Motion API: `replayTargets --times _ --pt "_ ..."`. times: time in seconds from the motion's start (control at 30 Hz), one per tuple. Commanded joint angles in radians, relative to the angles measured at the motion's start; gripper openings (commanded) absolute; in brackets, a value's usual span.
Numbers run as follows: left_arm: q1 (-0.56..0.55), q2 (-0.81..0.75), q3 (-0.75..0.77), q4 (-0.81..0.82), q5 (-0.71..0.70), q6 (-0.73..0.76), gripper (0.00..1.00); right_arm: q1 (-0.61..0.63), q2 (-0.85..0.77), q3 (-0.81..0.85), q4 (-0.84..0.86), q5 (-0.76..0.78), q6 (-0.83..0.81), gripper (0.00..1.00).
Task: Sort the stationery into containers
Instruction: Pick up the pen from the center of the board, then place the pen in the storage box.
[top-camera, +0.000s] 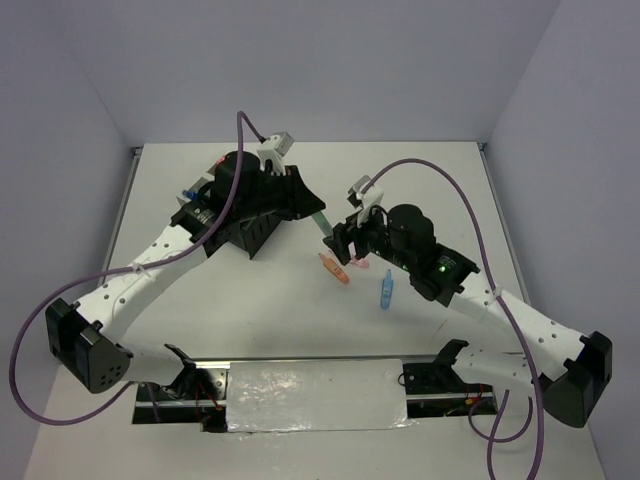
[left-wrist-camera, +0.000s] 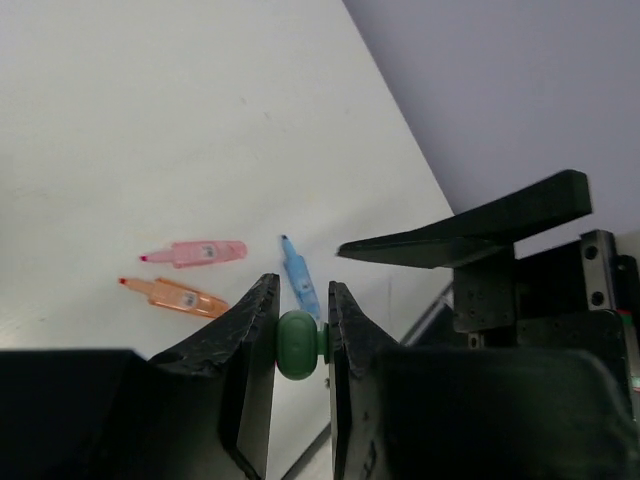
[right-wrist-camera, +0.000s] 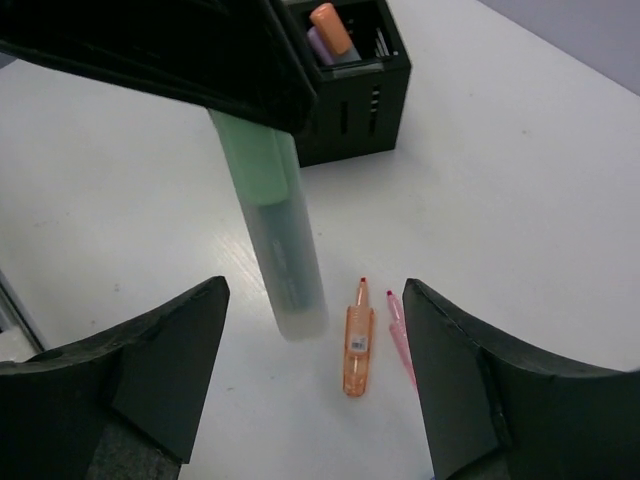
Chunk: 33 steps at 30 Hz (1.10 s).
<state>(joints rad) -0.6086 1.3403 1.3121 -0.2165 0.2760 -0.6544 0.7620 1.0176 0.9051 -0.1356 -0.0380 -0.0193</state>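
Top external view: the left tool (top-camera: 297, 200) reaches out past the black bin to near the middle of the bench (top-camera: 250, 320). A green highlighter (top-camera: 319, 222) slants from it toward the right tool (top-camera: 348, 246). Just near of the right tool lie an orange marker (top-camera: 335, 268) and a pink marker (top-camera: 360, 263). A blue pen (top-camera: 385, 291) lies a little farther toward the arm bases. All three are close to the left arm too, though the right arm is slightly the nearer one.

Left wrist view: the left tool (left-wrist-camera: 302, 300) is clamped on the green highlighter (left-wrist-camera: 297, 344), seen end-on between the pads. Below, on the bench (left-wrist-camera: 150, 120), the pink marker (left-wrist-camera: 200, 252) and orange marker (left-wrist-camera: 175, 296) lie nearly parallel, with the blue pen (left-wrist-camera: 299, 281) just beside them.

Right wrist view: the right tool (right-wrist-camera: 315, 290) is spread wide and grips nothing. The green highlighter (right-wrist-camera: 270, 230) hangs down in front of it, held from above. The orange marker (right-wrist-camera: 357, 346) lies on the bench (right-wrist-camera: 520, 200) between the two fingers, nearer the right one. Its long axis runs across the closing line, which looks well suited to a straight descent and pinch. The pink marker (right-wrist-camera: 399, 338) lies just beside it, part-hidden by the right finger and close enough to be nudged. Beyond stands a black bin (right-wrist-camera: 350, 115) already holding stationery.
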Motion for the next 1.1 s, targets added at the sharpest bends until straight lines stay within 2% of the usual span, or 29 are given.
replayTargets --times 0.0,0.17,0.23,0.3,0.47,0.6,0.7,0.77,0.8,0.87,0.9,0.93,0.97,1.0,1.07 --pt "0.003 0.005 0.09 -0.033 -0.19 0.039 0.0 -0.035 -0.031 0.005 0.034 0.072 0.018 0.79" --pt "0.084 0.132 0.257 -0.178 -0.528 0.101 0.0 -0.102 -0.132 -0.064 0.018 0.095 0.097 0.85" --pt "0.165 0.183 0.301 -0.196 -0.532 0.099 0.0 -0.108 -0.148 -0.064 -0.01 0.122 0.105 0.85" --pt "0.245 0.308 0.399 -0.193 -0.511 0.105 0.0 -0.11 -0.168 -0.054 -0.071 0.128 0.111 0.86" --pt "0.299 0.433 0.516 -0.228 -0.5 0.127 0.0 -0.109 -0.214 -0.063 -0.121 0.128 0.114 0.86" --pt "0.305 0.502 0.527 -0.234 -0.508 0.145 0.0 -0.113 -0.254 -0.078 -0.131 0.148 0.131 0.87" --pt "0.308 0.504 0.481 -0.202 -0.534 0.151 0.0 -0.113 -0.258 -0.097 -0.114 0.138 0.136 0.87" --pt "0.311 0.511 0.47 -0.199 -0.537 0.154 0.05 -0.113 -0.252 -0.098 -0.113 0.127 0.139 0.87" --pt "0.311 0.522 0.47 -0.204 -0.538 0.153 0.08 -0.113 -0.248 -0.095 -0.114 0.125 0.142 0.87" --pt "0.311 0.525 0.452 -0.205 -0.525 0.15 0.29 -0.113 -0.244 -0.094 -0.114 0.122 0.142 0.87" --pt "0.311 0.519 0.443 -0.205 -0.529 0.147 0.42 -0.115 -0.246 -0.094 -0.11 0.122 0.145 0.87" --pt "0.311 0.513 0.432 -0.204 -0.528 0.141 0.75 -0.112 -0.246 -0.094 -0.111 0.124 0.148 0.88" --pt "0.311 0.505 0.409 -0.201 -0.523 0.133 0.89 -0.113 -0.244 -0.095 -0.113 0.128 0.151 0.88" --pt "0.311 0.487 0.401 -0.201 -0.528 0.128 0.99 -0.113 -0.241 -0.095 -0.114 0.133 0.16 0.89" --pt "0.311 0.458 0.386 -0.214 -0.534 0.125 0.99 -0.115 -0.229 -0.1 -0.124 0.156 0.18 0.91"
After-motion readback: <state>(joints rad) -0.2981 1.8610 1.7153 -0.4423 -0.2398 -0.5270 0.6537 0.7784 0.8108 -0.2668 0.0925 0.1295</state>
